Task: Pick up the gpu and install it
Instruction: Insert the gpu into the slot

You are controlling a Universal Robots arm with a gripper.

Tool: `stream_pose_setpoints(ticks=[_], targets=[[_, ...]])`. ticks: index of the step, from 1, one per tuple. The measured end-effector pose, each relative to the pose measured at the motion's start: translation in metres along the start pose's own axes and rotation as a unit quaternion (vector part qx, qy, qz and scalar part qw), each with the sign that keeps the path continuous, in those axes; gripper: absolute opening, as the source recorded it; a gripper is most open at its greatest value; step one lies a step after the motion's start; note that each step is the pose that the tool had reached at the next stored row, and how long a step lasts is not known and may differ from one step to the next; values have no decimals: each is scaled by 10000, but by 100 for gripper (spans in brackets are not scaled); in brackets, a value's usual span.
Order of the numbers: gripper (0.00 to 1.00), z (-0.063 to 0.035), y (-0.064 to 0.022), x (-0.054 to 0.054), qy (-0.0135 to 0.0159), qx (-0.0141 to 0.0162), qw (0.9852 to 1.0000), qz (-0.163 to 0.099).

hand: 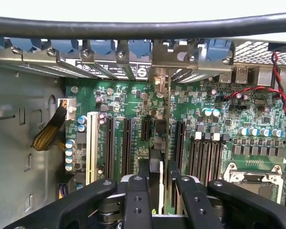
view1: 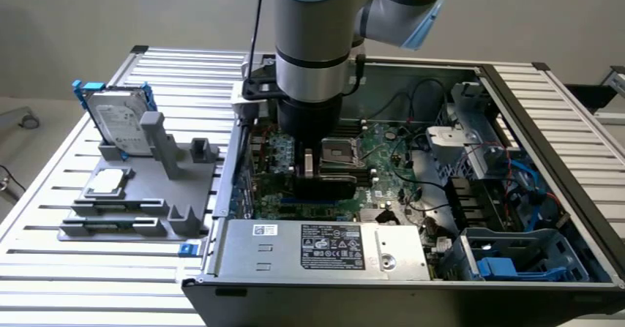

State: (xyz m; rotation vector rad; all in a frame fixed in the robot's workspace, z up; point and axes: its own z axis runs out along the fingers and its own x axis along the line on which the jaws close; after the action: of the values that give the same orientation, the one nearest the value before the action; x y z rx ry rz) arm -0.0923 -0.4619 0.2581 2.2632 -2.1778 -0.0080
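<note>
1. The gpu [hand: 155, 182] is standing on edge between the fingers [hand: 135, 200] of the gripper [hand: 158, 165], its black cooler and thin board showing edge-on in the wrist view.
2. The gripper is clamping the card from both flat faces, jaws narrowed onto it.
3. In the exterior view the gpu [view1: 327, 186] is hanging low inside the open computer case [view1: 547, 144], under the gripper [view1: 315, 167], just above or on the motherboard [view1: 396, 155]; whether it is sitting in a slot cannot be told.
4. The card is lining up with the row of long black expansion slots [hand: 126, 143], its far end reaching toward the bracket openings [hand: 133, 71] in the case's rear wall.
5. A CPU socket [hand: 251, 177] is lying just beside the slots.
6. The power supply [view1: 323, 246] is sitting along the case's near edge.
7. On the exterior view's left, outside the case, a grey holder [view1: 186, 170] is carrying a hard drive [view1: 119, 122] in a blue frame and a small square chip [view1: 107, 183], all resting on the slatted table [view1: 58, 268].
</note>
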Motion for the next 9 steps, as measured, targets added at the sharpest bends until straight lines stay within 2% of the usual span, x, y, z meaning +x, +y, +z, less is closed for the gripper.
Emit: stream_pose_setpoints(ticks=[9], targets=[[26, -3, 16, 0, 2, -28, 9999, 122]])
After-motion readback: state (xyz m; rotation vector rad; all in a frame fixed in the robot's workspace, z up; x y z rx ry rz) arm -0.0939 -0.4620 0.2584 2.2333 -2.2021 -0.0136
